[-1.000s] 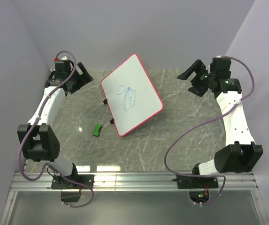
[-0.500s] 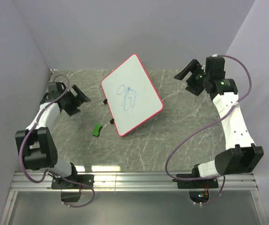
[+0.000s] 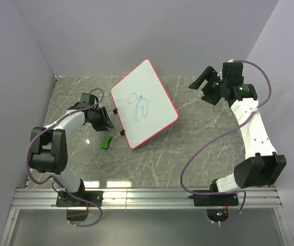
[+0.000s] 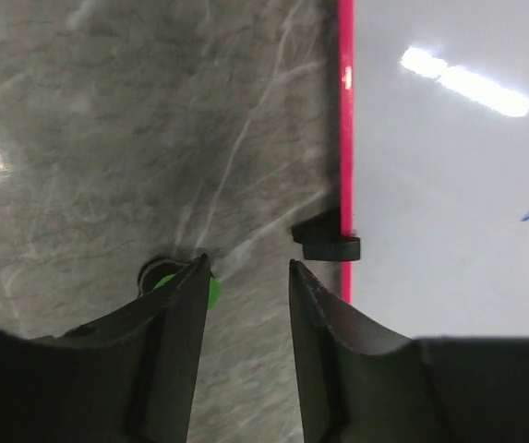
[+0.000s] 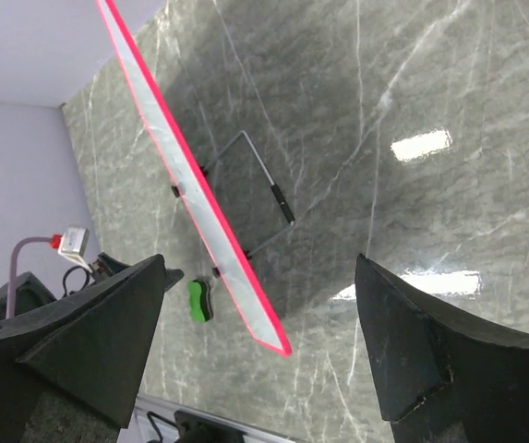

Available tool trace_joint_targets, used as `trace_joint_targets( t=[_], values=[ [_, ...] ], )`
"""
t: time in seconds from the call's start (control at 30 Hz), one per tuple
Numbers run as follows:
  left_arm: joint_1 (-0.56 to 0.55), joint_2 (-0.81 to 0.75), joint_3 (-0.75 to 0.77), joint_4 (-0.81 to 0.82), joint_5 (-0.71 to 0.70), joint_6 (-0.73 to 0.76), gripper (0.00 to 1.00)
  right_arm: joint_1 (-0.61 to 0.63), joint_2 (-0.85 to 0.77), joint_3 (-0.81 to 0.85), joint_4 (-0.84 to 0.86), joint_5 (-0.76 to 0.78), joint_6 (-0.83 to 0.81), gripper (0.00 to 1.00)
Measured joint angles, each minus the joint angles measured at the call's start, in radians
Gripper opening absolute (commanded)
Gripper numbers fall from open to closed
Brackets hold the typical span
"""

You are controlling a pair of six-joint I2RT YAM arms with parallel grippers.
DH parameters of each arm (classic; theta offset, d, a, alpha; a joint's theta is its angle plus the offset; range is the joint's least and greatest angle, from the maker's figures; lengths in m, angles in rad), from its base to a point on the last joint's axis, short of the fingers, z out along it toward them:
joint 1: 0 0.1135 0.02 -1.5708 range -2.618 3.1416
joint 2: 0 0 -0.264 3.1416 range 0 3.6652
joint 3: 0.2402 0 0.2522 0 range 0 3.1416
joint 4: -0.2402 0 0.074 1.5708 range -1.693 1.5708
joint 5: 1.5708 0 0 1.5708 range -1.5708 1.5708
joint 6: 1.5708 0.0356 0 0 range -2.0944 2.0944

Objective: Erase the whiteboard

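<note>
At mid table [image 3: 198, 148], we're seeing the whiteboard [image 3: 157, 110] sitting tilted, w/ blue scribble [image 3: 139, 106]. L tool [image 4: 246, 268] is hovering beside its rim, fingers apart; R tool [image 3: 204, 88] is gaping wide, well apart.

One whiteboard [image 3: 152, 89] stands on the table [image 3: 198, 148], bearing one blue scribble [image 3: 139, 106]. One green eraser [image 3: 106, 141]. Two arms: left arm [image 3: 72, 119], right arm [image 3: 252, 125].
</note>
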Motion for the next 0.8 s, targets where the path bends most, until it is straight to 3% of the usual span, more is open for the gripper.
trace_joint_targets(
  t=[0.23, 0.8],
  values=[
    [-0.026, -0.036, -0.032, -0.027, -0.093, 0.018, 0.66, 0.0, 0.0, -0.048, 0.0, 0.003, -0.018, 0.89],
    [-0.078, -0.099, -0.127, -0.057, -0.174, 0.014, 0.62, 0.0, 0.12, -0.037, 0.003, -0.007, -0.084, 0.89]
  ],
)
